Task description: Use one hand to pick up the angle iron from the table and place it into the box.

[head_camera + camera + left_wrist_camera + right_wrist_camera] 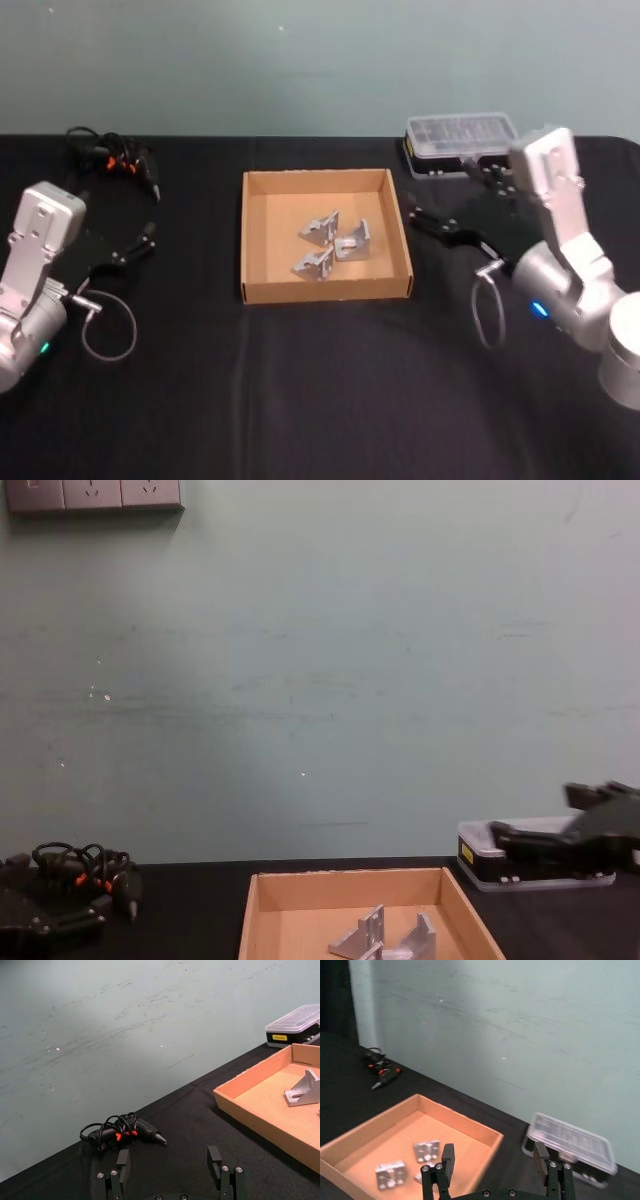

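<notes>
Black and empty, your right tool (450, 205) hangs with its fingers spread above the tabletop (320, 390), between the box (325, 290) and the clear-lidded plastic case (460, 135). Your left tool (125, 255) is spread too and holds nothing, well apart to the left of the box. Three angle irons (333, 243) lie close together inside the box, near its middle. A corded tool with orange marks (115, 158) lies at the far left.
</notes>
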